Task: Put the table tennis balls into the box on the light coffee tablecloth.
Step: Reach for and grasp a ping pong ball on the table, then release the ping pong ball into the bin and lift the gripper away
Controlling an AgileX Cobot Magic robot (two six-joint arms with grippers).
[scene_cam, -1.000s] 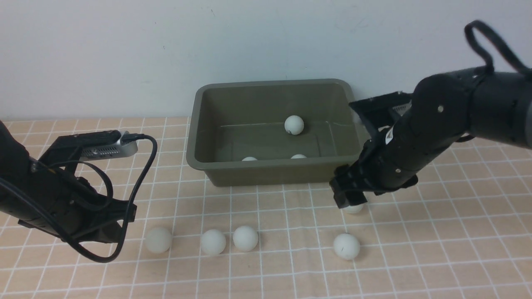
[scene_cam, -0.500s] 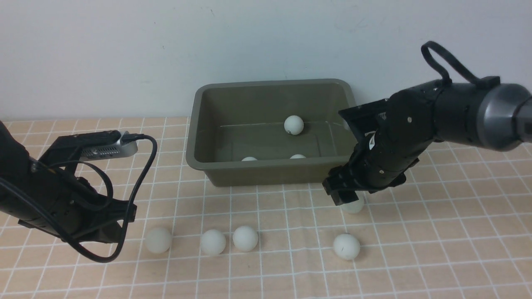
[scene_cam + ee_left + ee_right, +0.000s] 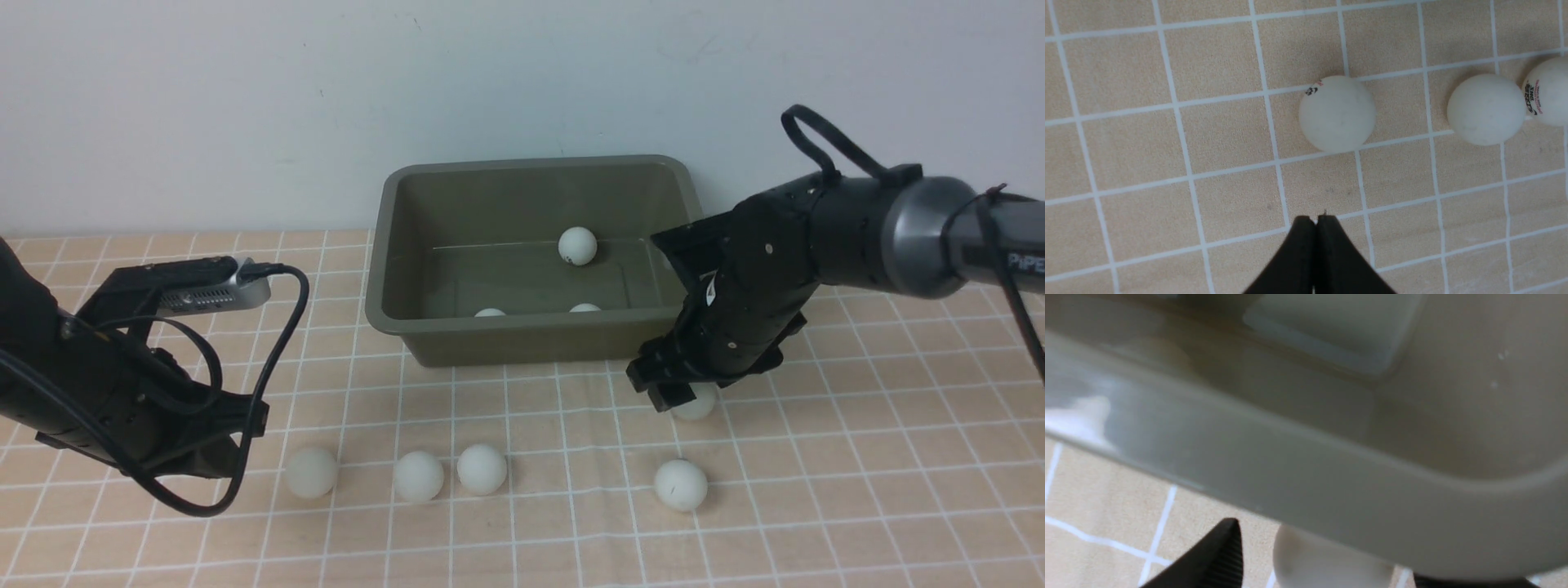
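Observation:
Five table tennis balls lie on the light coffee tablecloth: three in a row, one alone, and one just in front of the box's right front corner. The olive-grey box holds three more balls. My right gripper is down over the corner ball, open. In the right wrist view its fingers stand on either side of that ball, under the box rim. My left gripper is shut and empty, close to the leftmost ball.
A white wall rises directly behind the box. The left arm's camera and looping black cable hang over the cloth at the left. The box's right front corner is very close to the right gripper.
The right arm has swung left and settled lower round the corner ball, its fingers drawing in a little. The balls and the left arm have not moved.

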